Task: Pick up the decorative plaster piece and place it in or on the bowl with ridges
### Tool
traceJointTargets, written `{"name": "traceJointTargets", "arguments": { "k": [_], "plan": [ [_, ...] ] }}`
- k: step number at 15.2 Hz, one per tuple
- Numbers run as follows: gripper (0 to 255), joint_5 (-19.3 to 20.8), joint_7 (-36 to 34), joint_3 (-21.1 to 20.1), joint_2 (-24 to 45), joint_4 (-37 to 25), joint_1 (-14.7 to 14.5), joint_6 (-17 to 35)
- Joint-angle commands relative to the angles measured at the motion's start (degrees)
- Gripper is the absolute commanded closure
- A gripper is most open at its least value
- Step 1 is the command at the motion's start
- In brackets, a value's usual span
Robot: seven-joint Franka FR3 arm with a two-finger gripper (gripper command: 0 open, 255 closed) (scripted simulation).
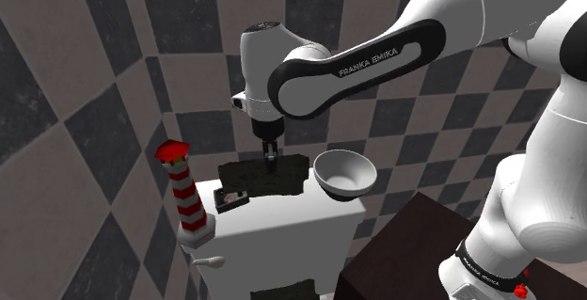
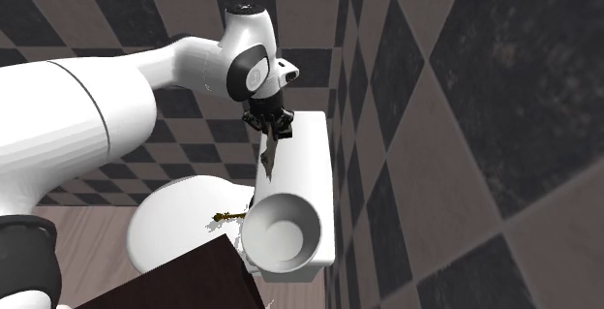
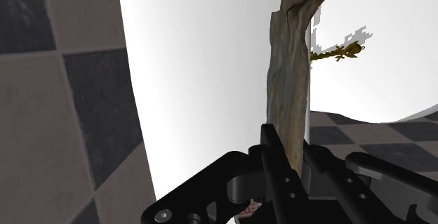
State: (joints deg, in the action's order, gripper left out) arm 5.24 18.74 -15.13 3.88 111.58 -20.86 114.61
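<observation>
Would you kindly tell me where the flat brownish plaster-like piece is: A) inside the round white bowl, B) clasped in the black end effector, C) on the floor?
B: the wrist view shows the black end effector shut on the flat brownish piece, well apart from the round white bowl.

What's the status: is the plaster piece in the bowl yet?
No, the bowl is empty; the piece hangs clasped between the fingers above the white tank top.

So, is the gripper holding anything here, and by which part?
Yes: the gripper is shut on the thin brownish piece, clasping it near the middle of its upper edge, the rest hanging below.
</observation>
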Motion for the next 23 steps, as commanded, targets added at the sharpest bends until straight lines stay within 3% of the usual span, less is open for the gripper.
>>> {"name": "traceJointTargets", "arguments": {
  "k": [1,21,23],
  "plan": [
    [255,-0.2,0.2,0.0,-0.5,-0.9,0.0,-1.4],
    [255,-0.9,1.4,-0.1,-1.9,-14.6,0.0,-16.4],
    [255,-1.5,2.6,0.4,-3.9,-13.1,0.5,-16.7]
  ]
}}
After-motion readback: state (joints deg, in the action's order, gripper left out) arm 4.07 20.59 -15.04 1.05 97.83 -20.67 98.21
